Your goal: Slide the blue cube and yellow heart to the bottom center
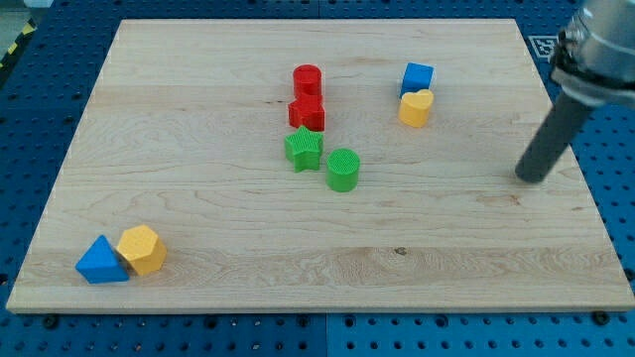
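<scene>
The blue cube sits in the upper right part of the wooden board. The yellow heart lies just below it, touching it. My tip is the lower end of the dark rod at the view's right, well to the right of and below both blocks, apart from them.
A red cylinder and a red star stand near the top centre. A green star and a green cylinder lie below them. A blue triangle and a yellow hexagon sit at the bottom left corner.
</scene>
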Controlling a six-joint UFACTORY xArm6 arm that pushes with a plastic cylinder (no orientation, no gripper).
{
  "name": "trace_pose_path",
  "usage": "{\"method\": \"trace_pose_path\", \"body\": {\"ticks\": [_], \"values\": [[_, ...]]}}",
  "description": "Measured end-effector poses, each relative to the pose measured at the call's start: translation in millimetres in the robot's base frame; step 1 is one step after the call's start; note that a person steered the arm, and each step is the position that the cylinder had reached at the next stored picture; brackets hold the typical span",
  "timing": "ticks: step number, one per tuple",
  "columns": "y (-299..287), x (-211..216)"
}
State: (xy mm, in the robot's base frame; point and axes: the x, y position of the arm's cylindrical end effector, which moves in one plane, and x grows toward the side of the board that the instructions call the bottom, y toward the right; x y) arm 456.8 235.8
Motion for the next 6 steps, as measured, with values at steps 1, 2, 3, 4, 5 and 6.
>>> {"method": "trace_pose_path", "body": {"ticks": [1,2,3,4,5,6], "values": [[0,-70],[-11,-137],[-65,-175],[-104,-172],[-112,-162],[-117,-158]]}}
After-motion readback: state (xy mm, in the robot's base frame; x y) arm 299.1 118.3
